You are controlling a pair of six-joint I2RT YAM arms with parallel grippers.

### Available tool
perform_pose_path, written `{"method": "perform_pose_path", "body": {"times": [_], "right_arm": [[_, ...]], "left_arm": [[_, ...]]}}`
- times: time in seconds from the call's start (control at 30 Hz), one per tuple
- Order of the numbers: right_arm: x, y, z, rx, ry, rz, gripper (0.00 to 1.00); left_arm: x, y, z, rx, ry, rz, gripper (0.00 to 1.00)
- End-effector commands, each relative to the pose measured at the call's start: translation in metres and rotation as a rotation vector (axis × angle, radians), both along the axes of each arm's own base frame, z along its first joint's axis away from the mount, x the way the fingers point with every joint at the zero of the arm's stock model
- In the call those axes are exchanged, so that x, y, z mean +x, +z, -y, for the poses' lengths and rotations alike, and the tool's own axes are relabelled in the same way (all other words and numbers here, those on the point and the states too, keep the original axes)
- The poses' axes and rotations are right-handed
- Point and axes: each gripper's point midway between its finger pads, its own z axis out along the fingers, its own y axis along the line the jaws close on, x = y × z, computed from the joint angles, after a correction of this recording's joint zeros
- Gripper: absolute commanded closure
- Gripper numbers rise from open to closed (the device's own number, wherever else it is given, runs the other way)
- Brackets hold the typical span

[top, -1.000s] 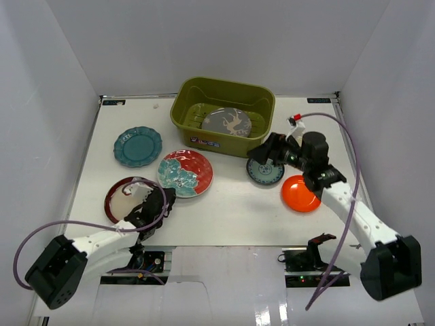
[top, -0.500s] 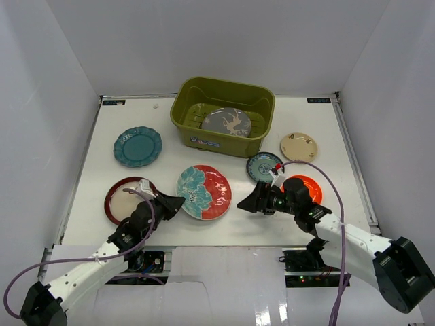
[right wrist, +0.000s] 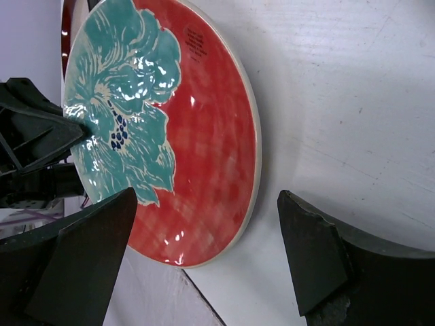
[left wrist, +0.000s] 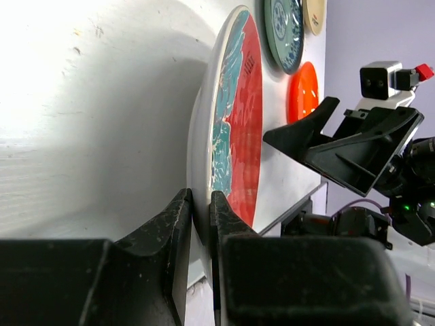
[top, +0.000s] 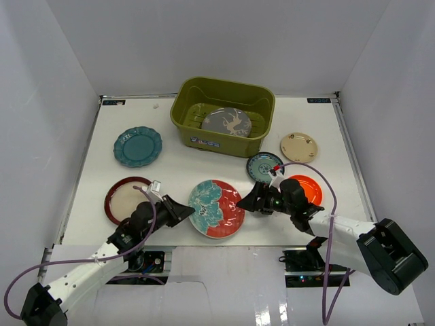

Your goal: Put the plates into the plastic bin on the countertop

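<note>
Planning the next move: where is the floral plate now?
Top view: floral plate at the near edge of the countertop, centre, left rim pinched by the left hand, open right hand beside its right rim.

Bright, even light — countertop [left wrist: 61, 81] glares white, shadows soft, wrist foregrounds blurred.

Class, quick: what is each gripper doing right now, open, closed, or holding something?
Left gripper: shut on the rim of the floral plate.
Right gripper: open, holding nothing, jaws facing that plate.

Deer plate [top: 227, 123] in olive bin [top: 182, 114]; floral plate [top: 216, 208] at countertop [top: 177, 170] near edge.
</note>
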Motion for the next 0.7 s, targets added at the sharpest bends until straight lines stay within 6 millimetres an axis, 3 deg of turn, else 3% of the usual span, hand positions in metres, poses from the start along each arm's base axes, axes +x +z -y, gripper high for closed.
{"method": "perform_pose_path", "body": {"times": [0.0,0.2,0.27,0.33,0.37,0.47,0.5,0.53,0.57,0.63,0.67], "right_arm": [[0.002,0.005,0.001,-0.001,0.014,0.073,0.10],[-0.008,-0.002,-0.002,0.007,0.067,0.045,0.10],[-0.010,-0.003,-0.001,0.016,0.065,0.046,0.10],[-0.013,0.001,-0.003,0.046,0.070,0.049,0.02],[-0.015,0.008,-0.006,0.078,0.087,0.064,0.05],[-0.014,0.026,-0.010,0.142,0.085,0.086,0.58],[-0.012,0.036,-0.010,0.166,0.078,0.104,0.80],[-0.012,0.042,-0.011,0.187,0.069,0.099,0.88],[-0.011,0.048,-0.011,0.203,0.064,0.112,0.92],[-0.008,0.070,-0.011,0.254,0.054,0.158,0.92],[-0.007,0.076,-0.011,0.263,0.048,0.160,0.92]], "left_arm": [[0.002,0.106,0.024,-0.268,-0.081,0.203,1.00],[-0.003,0.119,0.035,-0.342,-0.140,0.210,1.00],[-0.004,0.132,0.037,-0.359,-0.155,0.230,1.00],[-0.004,0.140,0.040,-0.359,-0.174,0.240,1.00],[-0.004,0.143,0.041,-0.357,-0.176,0.244,1.00],[-0.003,0.145,0.044,-0.347,-0.190,0.245,1.00],[0.000,0.144,0.043,-0.336,-0.176,0.243,1.00],[0.003,0.136,0.042,-0.298,-0.161,0.218,1.00],[0.007,0.143,0.041,-0.285,-0.141,0.228,0.97],[0.017,0.137,0.034,-0.207,-0.090,0.221,0.79],[0.021,0.152,0.033,-0.198,-0.074,0.249,0.70]]}}
